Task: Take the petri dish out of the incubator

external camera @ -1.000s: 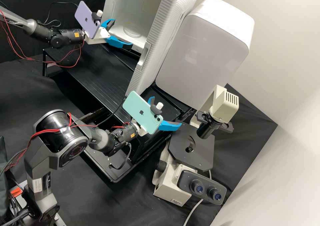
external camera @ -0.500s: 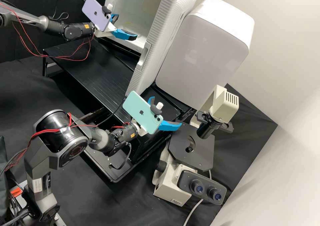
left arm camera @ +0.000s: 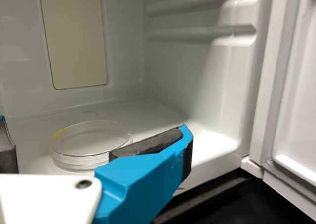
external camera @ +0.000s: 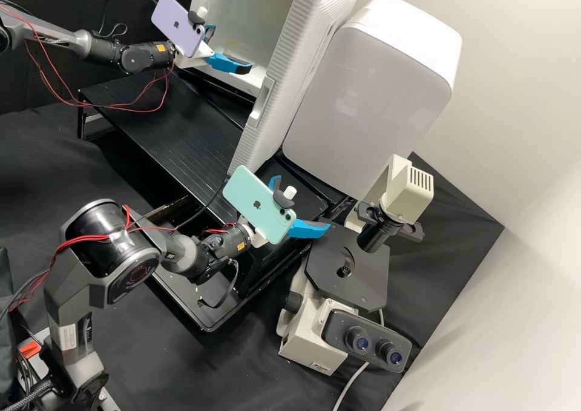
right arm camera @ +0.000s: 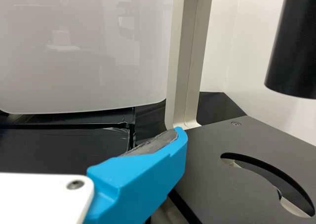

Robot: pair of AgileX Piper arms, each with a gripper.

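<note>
Left pincer [external camera: 229,57] has risen and pushed into the incubator [external camera: 254,8] mouth. Its fingers stand spread, and the dish [left arm camera: 91,142] lies on the incubator floor between them. Right pincer [external camera: 311,226], also spread, hangs beside the microscope [external camera: 345,266] on the counter [external camera: 181,132]

Petri dish [left arm camera: 81,142] near rim pt. hidden behind left gripper [left arm camera: 94,135] finger.
</note>
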